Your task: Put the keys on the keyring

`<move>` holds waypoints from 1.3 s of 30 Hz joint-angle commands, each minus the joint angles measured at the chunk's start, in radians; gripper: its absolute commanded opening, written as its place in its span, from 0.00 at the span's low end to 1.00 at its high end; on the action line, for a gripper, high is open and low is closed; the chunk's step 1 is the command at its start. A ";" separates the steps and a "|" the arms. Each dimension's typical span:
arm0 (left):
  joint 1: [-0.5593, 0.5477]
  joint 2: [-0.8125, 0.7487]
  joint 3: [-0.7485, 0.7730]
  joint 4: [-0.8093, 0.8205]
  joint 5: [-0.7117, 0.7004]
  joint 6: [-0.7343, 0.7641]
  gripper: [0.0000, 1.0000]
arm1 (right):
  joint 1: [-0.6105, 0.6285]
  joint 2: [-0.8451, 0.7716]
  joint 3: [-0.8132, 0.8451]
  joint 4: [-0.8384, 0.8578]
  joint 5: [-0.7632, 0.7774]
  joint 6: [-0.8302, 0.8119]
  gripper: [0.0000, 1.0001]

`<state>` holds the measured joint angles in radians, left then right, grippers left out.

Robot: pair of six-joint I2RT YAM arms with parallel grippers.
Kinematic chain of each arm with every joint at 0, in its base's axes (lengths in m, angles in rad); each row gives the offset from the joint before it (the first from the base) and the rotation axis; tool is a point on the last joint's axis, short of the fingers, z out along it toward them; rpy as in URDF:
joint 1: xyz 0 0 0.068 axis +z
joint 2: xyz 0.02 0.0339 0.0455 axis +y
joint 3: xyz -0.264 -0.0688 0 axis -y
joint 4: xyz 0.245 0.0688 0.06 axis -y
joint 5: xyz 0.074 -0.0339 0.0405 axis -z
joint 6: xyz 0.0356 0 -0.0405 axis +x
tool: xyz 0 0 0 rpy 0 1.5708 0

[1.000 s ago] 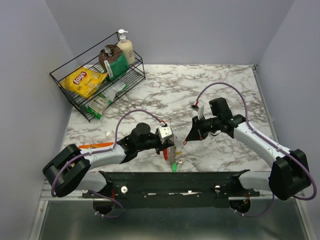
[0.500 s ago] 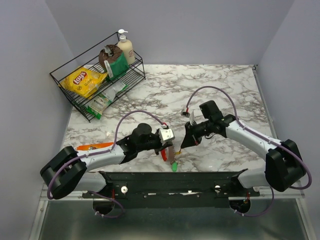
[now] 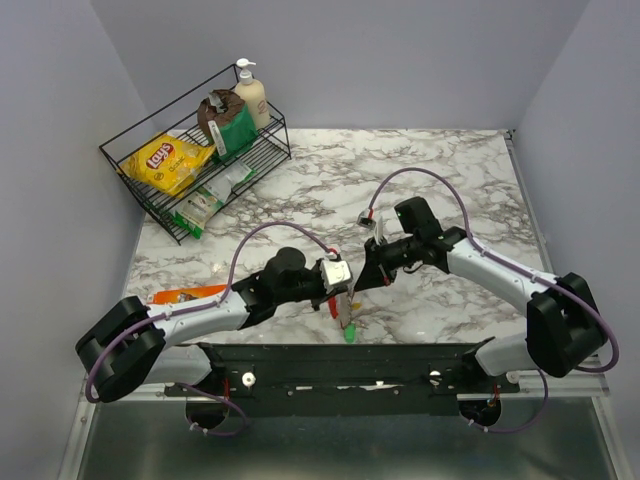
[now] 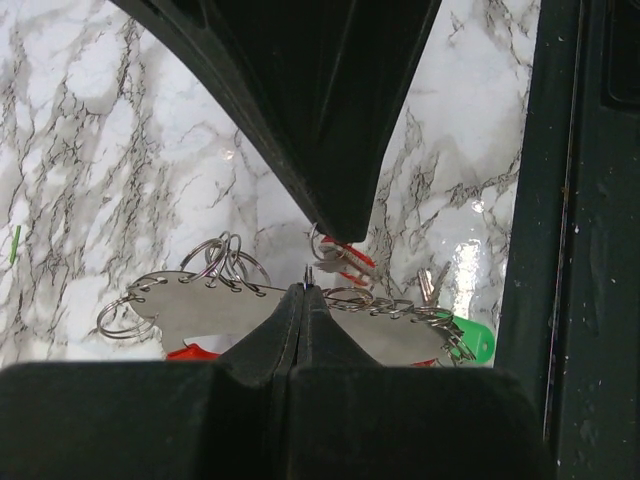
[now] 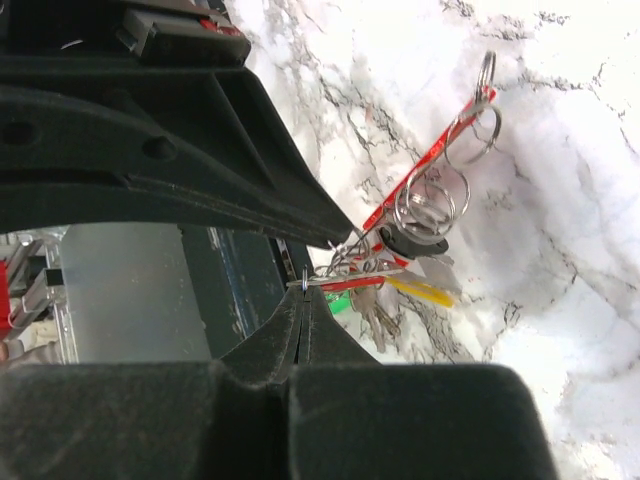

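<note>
My left gripper [image 3: 338, 297] is shut on the keyring [image 3: 341, 308] and holds it just above the marble near the front edge. In the left wrist view its tips [image 4: 305, 287] pinch a thin metal edge. Beyond them lie the silvery piece [image 4: 210, 305] with several wire rings and a green key tag [image 4: 472, 340]. My right gripper [image 3: 361, 282] is shut right beside it. In the right wrist view its tips [image 5: 303, 290] pinch a thin wire ring next to the red loop [image 5: 430, 170], a yellow tag [image 5: 425, 292] and hanging keys [image 5: 375, 312].
A flat orange packet [image 3: 190, 293] lies on the marble by the left arm. A black wire rack [image 3: 130, 180] with a chips bag, snacks and a pump bottle stands at the back left. A black rail [image 3: 350, 360] runs along the front edge.
My right gripper has moved left and closed in on the left gripper and the keyring. The left gripper has shifted only slightly with the keyring in it.
</note>
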<state>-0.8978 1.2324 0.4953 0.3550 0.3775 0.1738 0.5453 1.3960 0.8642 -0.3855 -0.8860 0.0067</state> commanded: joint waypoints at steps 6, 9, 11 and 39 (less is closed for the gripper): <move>-0.023 -0.037 0.025 -0.001 -0.028 0.018 0.00 | 0.019 0.038 0.009 0.054 -0.037 0.026 0.01; -0.026 -0.042 0.023 -0.004 -0.032 0.020 0.00 | 0.019 0.035 0.002 0.053 -0.034 0.022 0.01; -0.027 -0.044 0.025 -0.005 -0.035 0.018 0.00 | 0.021 0.037 0.002 0.053 -0.034 0.021 0.01; -0.030 -0.166 -0.133 0.211 -0.127 -0.031 0.00 | 0.015 -0.232 -0.122 0.162 0.039 0.024 0.01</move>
<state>-0.9192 1.0969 0.3744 0.4816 0.2802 0.1532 0.5571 1.1572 0.7609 -0.2443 -0.8452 0.0441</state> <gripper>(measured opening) 0.007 0.013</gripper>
